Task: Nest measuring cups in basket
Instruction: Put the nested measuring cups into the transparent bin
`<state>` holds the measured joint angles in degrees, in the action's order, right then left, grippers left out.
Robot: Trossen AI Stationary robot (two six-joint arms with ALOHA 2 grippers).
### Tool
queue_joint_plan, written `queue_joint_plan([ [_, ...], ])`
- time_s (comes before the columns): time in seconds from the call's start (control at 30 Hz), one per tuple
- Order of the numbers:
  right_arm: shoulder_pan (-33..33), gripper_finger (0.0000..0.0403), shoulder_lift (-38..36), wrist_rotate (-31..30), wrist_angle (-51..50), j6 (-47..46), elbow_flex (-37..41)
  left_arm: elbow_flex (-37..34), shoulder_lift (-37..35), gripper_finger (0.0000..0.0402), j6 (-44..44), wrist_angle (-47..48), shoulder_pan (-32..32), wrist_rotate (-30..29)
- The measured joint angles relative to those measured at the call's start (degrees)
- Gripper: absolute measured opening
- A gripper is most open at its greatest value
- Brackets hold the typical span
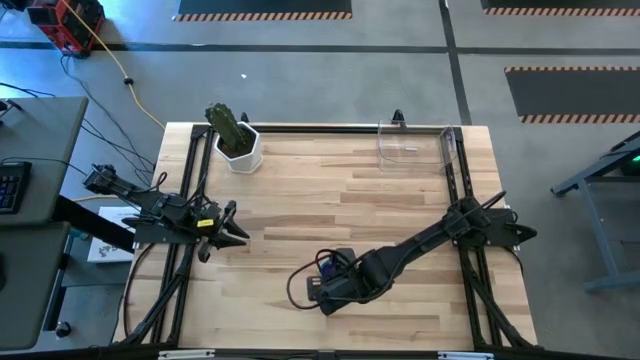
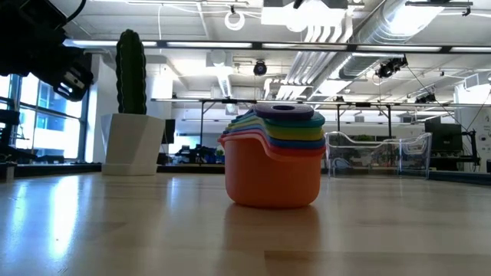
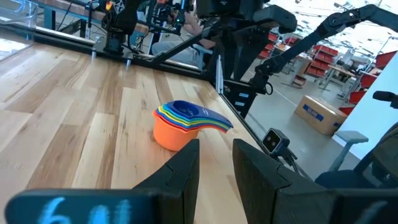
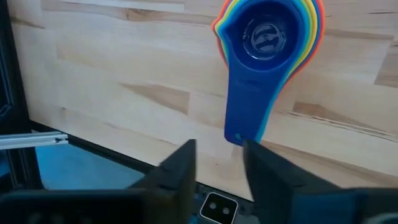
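Stack of measuring cups (image 2: 272,157) already nested, orange outermost, blue innermost on top; sits on the bare wood surface (image 1: 350,200), not in the basket (image 1: 415,143).

Right hand (image 4: 217,163) directly over the stack, fingers (image 4: 180,168) parted narrowly, nothing between them. Blue handle tip lies just ahead of the gap; handle's long axis runs straight away from the hand toward the bowls.

Left hand (image 3: 214,168) idle well off to the side, fingers apart, empty; cups lie well ahead of it.

Right arm is nearer. Basket well beyond it at the far edge; open wood between.
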<state>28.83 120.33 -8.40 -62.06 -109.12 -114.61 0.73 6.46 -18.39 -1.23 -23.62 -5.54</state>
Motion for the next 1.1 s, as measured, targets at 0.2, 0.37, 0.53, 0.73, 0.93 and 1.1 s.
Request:
queue_joint_plan([
  [0.2,-0.01,0.0228,2.58,1.67,0.10,-0.07,0.04,0.00,0.00,0.0087,0.00,0.02,0.02,0.00],
  [0.37,-0.09,0.0305,4.64,3.95,-0.01,-0.36,0.04,0.00,0.00,0.0087,0.00,-0.02,0.00,0.00],
  [0.53,-0.36,0.0341,6.34,4.15,-0.44,-0.62,0.04,0.00,0.02,0.0087,0.00,-0.01,0.00,0.00],
  [0.73,-0.99,0.0349,8.55,3.32,-0.38,-1.95,0.04,0.00,0.01,0.0087,0.00,-0.01,0.00,0.00],
  [0.93,-1.65,0.0349,10.62,3.93,-0.23,-1.40,0.04,0.00,0.00,0.0087,0.00,-0.01,0.00,0.00],
  [1.1,-1.56,0.0345,12.37,4.09,0.19,-1.44,0.04,0.00,0.01,0.0087,0.00,-0.01,0.00,0.00],
])
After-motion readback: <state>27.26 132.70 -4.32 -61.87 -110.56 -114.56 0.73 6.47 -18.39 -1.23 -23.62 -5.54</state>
